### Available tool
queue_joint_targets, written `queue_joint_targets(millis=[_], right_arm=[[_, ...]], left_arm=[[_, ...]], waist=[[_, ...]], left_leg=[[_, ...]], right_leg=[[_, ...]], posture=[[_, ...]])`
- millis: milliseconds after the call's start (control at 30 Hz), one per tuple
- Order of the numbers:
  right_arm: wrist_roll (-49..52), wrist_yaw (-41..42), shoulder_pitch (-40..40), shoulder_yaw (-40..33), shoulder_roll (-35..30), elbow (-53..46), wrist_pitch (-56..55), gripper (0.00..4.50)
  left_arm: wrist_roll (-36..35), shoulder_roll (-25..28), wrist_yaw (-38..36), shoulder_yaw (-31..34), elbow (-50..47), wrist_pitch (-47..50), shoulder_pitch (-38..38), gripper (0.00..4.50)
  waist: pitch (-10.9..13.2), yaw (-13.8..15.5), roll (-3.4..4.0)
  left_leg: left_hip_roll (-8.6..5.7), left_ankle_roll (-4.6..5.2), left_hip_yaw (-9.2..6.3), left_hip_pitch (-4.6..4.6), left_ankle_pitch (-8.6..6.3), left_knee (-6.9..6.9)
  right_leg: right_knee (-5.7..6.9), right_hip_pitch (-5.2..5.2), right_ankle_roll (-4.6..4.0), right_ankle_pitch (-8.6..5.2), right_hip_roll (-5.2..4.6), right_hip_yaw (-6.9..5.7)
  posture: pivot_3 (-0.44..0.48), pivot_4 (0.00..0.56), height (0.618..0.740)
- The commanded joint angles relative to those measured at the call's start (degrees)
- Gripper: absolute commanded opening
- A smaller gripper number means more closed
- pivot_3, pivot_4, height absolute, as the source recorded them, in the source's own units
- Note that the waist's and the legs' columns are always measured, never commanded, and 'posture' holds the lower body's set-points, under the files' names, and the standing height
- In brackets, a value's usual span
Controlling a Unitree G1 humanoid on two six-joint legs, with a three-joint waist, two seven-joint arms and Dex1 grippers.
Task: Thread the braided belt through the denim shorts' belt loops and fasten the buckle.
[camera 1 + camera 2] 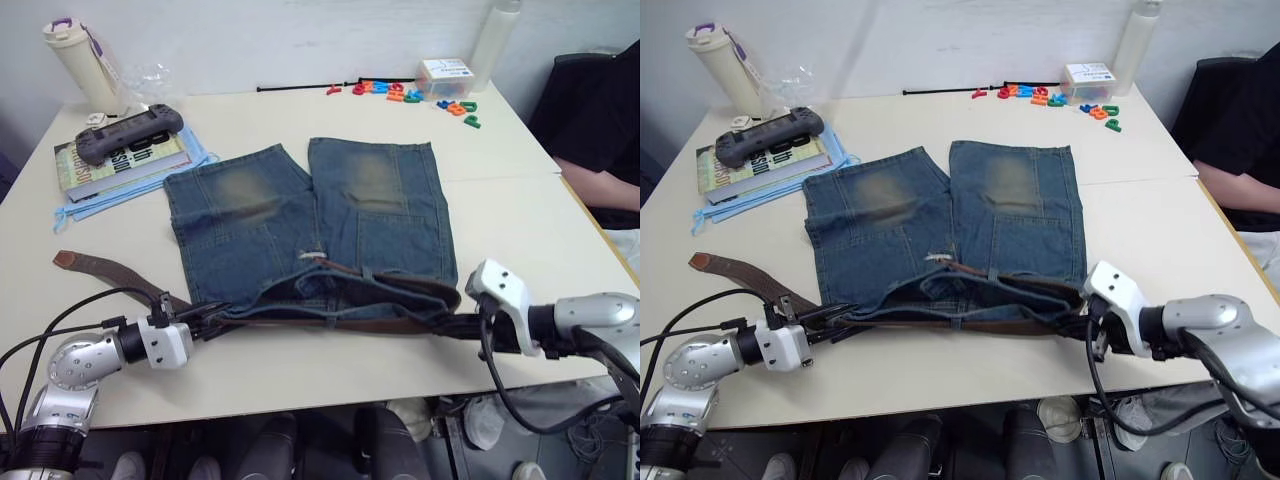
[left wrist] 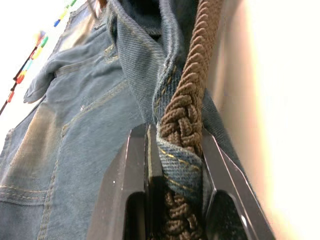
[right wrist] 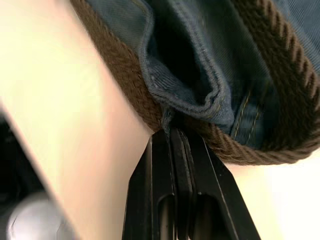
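Faded denim shorts [image 1: 310,225] lie flat on a pale table [image 1: 520,220], legs pointing away from the robot and the waistband along the near edge. A brown braided belt [image 1: 110,272] runs through the waistband, with its free leather-tipped end trailing out across the table on the robot's left. The left gripper [image 2: 172,165] is clamped on the belt where it passes through a belt loop [image 2: 182,167] at the left corner of the waistband. The right gripper [image 3: 172,137] is pinched tight at the right corner, where the belt curves round the edge of the denim; it seems to nip a fold of cloth or the belt's edge, but exactly which is hard to tell. To do this step well, the right side probably needs to hold the waistband taut while the left eases the strap along, so the loop does not bunch up. The head views show the whole layout, including a book [image 1: 120,160] and coloured letters [image 1: 400,92] at the far side of the table, well clear of the work. The left wrist view adds the braid's weave and the loop's stitching wrapped round it. The buckle cannot be made out.
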Motion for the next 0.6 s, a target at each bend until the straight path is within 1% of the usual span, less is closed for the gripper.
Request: queue_joint_targets(millis=[33,133,167,200,233,267,300,367,400,433,467,600], right_arm=[[-1.22,-3.91,-1.06,-1.06,-1.56,1.22,2.22,0.07],[-2.22,-6.61,-2.34,-0.06,-1.76,3.25,3.09,0.07],[-2.31,-7.06,-2.41,0.11,-2.12,3.6,3.24,0.68],[-2.33,-7.25,-2.32,0.25,-2.68,3.64,3.42,0.98],[-2.33,-7.38,-2.19,0.19,-3.35,3.52,3.62,1.42],[-2.3,-7.49,-2.12,0.17,-3.82,3.43,3.75,1.95],[-2.07,-7.47,-2.08,-0.34,-4.56,2.9,4.08,2.29],[-1.52,-7.49,-2.05,-1.17,-5.58,2.11,4.53,3.43],[-0.96,-7.29,-2.14,-2.12,-6.29,1.25,5.12,3.94],[-0.29,-7.14,-2.49,-3.24,-6.76,0.5,5.79,4.35],[0.25,-7.08,-2.73,-4.05,-7.11,-0.01,6.27,4.48],[1.45,-8.96,-7.87,-6.09,-6.68,0.8,7.77,4.48]], left_arm=[[2.68,2.49,0.29,-0.35,0.75,1.57,1.74,0.67],[3.67,3.44,0.12,-1.5,0.84,4.5,1.88,0.67],[3.79,3.76,0.14,-1.86,0.92,5.09,1.87,0.67],[3.73,4.02,0.12,-2.17,0.9,5.61,1.92,1.05],[3.58,4.32,0.19,-2.24,0.64,5.88,2.1,1.5],[3.4,4.56,0.28,-2.31,0.39,6.1,2.27,1.83],[2.31,4.85,0.16,-1.96,-0.39,6.59,2.91,2.19],[0.48,5.52,-0.25,-1.54,-1.65,7.43,4.01,3.09],[-1.54,6.47,-1.33,-0.95,-3.18,7.96,5.23,3.09],[-3.32,7.5,-2.19,-0.15,-5.06,8.67,6.51,3.09],[-4.6,8.23,-2.75,0.45,-6.56,9.32,7.48,3.09],[-12.21,12.23,-7.07,2.84,-15.05,14.18,12.81,3.09]], waist=[[-0.02,0.09,-0.02],[-0.03,0.28,-0.02],[-0.06,0.34,-0.02],[-0.06,0.37,-0.02],[-0.09,0.38,0.04],[-0.14,0.34,0.12],[-0.19,0.22,0.21],[-0.29,-0.15,0.37],[-0.31,-0.35,0.42],[-0.31,-0.78,0.44],[-0.31,-0.94,0.44],[-0.29,-0.98,0.45]], left_leg=[[0.0,0.01,0.0,0.0,-0.01,0.0],[-0.02,0.0,0.01,0.0,0.0,0.0],[-0.02,0.0,0.0,0.01,0.0,0.0],[-0.02,0.0,0.0,0.01,0.0,0.0],[-0.02,0.0,0.01,0.01,0.0,0.0],[-0.02,0.0,0.01,0.01,0.0,0.0],[-0.02,-0.01,0.02,0.02,0.0,-0.02],[0.02,-0.01,0.06,0.08,0.0,-0.11],[0.04,-0.02,0.07,0.09,-0.01,-0.12],[0.06,-0.02,0.08,0.09,-0.01,-0.13],[0.1,-0.03,0.08,0.06,-0.02,-0.13],[0.2,-0.06,0.11,0.07,-0.04,-0.11]], right_leg=[[0.0,0.01,0.01,0.0,0.0,0.0],[-0.02,0.01,0.03,0.02,0.0,0.01],[-0.02,0.0,0.04,0.02,0.0,0.01],[-0.03,0.01,0.03,0.02,0.0,0.01],[-0.03,0.0,0.03,0.02,0.0,0.01],[-0.03,-0.01,0.03,0.02,0.0,0.02],[-0.03,-0.01,0.03,0.02,0.0,0.02],[-0.02,-0.01,0.02,0.01,0.03,0.06],[-0.02,-0.01,0.02,0.01,0.05,0.06],[-0.03,-0.01,0.02,0.0,0.06,0.07],[-0.02,-0.03,0.01,-0.01,0.09,0.08],[-0.05,-0.03,-0.01,-0.01,0.19,0.09]], posture=[[0.0,0.15,0.657],[0.0,0.15,0.657],[0.0,0.15,0.657],[0.0,0.15,0.657],[0.0,0.15,0.657],[0.0,0.15,0.657],[0.0,0.15,0.657],[0.0,0.15,0.657],[0.0,0.15,0.657],[0.0,0.15,0.657],[0.0,0.15,0.657],[0.0,0.15,0.657]])
